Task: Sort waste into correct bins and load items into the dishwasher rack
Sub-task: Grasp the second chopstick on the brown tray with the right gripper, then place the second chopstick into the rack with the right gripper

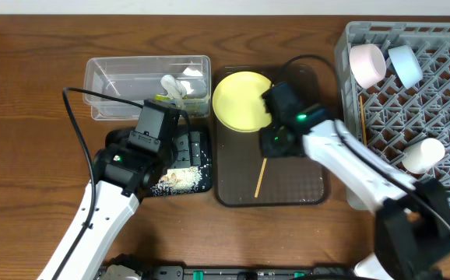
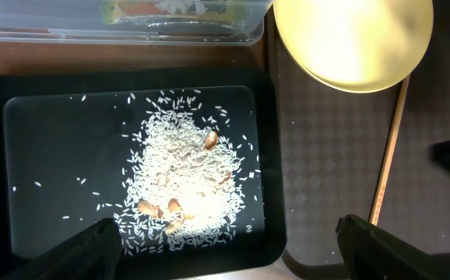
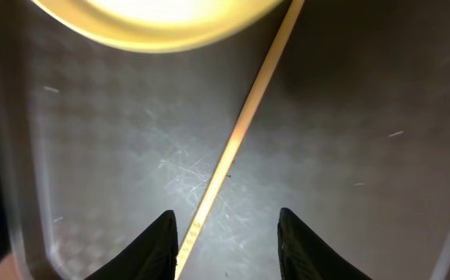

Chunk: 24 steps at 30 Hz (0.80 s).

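Note:
In the right wrist view a wooden chopstick [image 3: 240, 132] lies slanted on the brown tray [image 3: 349, 117]. My right gripper [image 3: 229, 245] is open and still above it. The yellow plate [image 1: 240, 101] sits just beyond it. My left gripper [image 2: 237, 257] hangs wide open over the black tray [image 2: 46, 155], near its back right corner, with the rice scraps [image 2: 186, 171] piled in the tray. White tissue [image 1: 174, 85] and a wrapper lie in the clear tub [image 1: 124, 82]. The grey rack [image 1: 443, 93] holds a pink bowl [image 1: 367, 64], a blue bowl [image 1: 405, 64], a white cup [image 1: 423, 154] and a second chopstick [image 1: 363, 117].
The brown tray [image 1: 287, 190] lies between the black tray and the rack, whose left wall stands close beside my right arm. The clear tub borders the black tray's far edge. Bare wooden table [image 1: 22, 155] stretches to the left.

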Available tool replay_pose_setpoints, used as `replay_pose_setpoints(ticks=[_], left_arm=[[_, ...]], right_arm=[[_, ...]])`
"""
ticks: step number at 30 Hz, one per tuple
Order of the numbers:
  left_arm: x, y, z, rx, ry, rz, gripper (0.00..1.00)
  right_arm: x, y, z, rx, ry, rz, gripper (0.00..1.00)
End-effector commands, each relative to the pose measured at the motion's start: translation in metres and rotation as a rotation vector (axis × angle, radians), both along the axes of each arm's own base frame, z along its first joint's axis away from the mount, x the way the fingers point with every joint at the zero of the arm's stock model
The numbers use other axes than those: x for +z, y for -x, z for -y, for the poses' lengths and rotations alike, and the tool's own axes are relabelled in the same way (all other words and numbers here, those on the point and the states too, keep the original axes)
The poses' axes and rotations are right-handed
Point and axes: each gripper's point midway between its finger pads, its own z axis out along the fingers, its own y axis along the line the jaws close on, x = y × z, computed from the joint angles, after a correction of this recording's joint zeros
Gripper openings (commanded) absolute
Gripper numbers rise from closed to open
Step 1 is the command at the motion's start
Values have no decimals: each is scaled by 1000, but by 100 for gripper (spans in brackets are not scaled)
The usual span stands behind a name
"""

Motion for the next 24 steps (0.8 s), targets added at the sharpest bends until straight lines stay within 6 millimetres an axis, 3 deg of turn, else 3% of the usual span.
replay_pose_setpoints(ticks=[1, 7, 9, 12, 14, 20, 24], left_arm=[[0, -1, -2, 19, -8, 1, 91], [-1, -1, -3, 19, -9, -2, 91], [-1, -1, -3, 19, -9, -2, 91], [-1, 0, -3, 19, -10, -5, 91], [-1, 0, -3, 19, -11, -6, 91], [-2, 2, -3, 19, -13, -12, 91], [-2, 2, -4, 18, -15, -16, 91]], right_arm=[[-28, 5, 3, -112, 81, -36, 39], [-63, 16, 9, -193, 137, -129, 30], [-66, 17, 11, -205, 143, -138, 24], [-66, 16, 18, -222, 150, -148, 3], [-65, 15, 28, -245, 164, -158, 1], [-41, 0, 68, -281, 206, -114, 1], [-2, -19, 90, -230, 153, -21, 1]])
